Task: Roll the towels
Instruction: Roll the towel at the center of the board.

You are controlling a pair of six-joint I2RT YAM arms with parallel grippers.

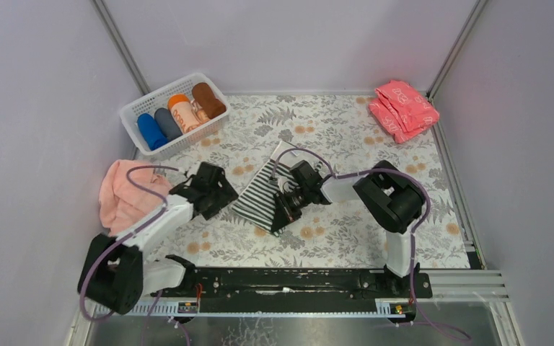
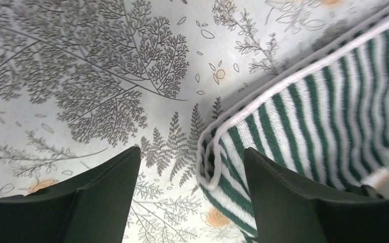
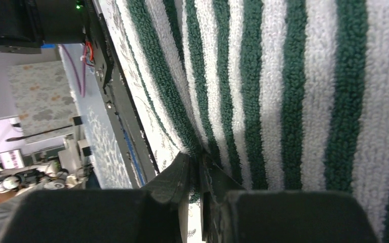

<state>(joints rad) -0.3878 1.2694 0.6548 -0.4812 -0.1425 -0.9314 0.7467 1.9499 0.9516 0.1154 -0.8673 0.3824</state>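
Top external view: one dark-green-and-white striped terry towel (image 1: pixel 258 193) lies partly folded at the centre of the floral-printed worktop (image 1: pixel 332 238). Bare print is open to its right and above it, up to the back wall. The right gripper (image 1: pixel 286 209) sits on the towel's lower right edge. In the right wrist view its fingers (image 3: pixel 174 179) are pinched together on that edge of looped pile. The left gripper (image 1: pixel 213 193) is just beside the towel's left edge. In the left wrist view its fingers (image 2: pixel 106 192) stand apart and hold nothing, with a white-hemmed corner of the striped towel lying between them.

One crumpled pale pink towel (image 1: pixel 119 193) sits at the worktop's left edge, against the wall. One white slotted plastic basket (image 1: pixel 160 89) in the upper left holds four rolled cylinders: blue, grey, orange-and-white, and a rust-brown roll (image 1: pixel 209 99). A heap of coral-pink patterned cloths (image 1: pixel 404 108) fills the upper right corner; their number cannot be told.
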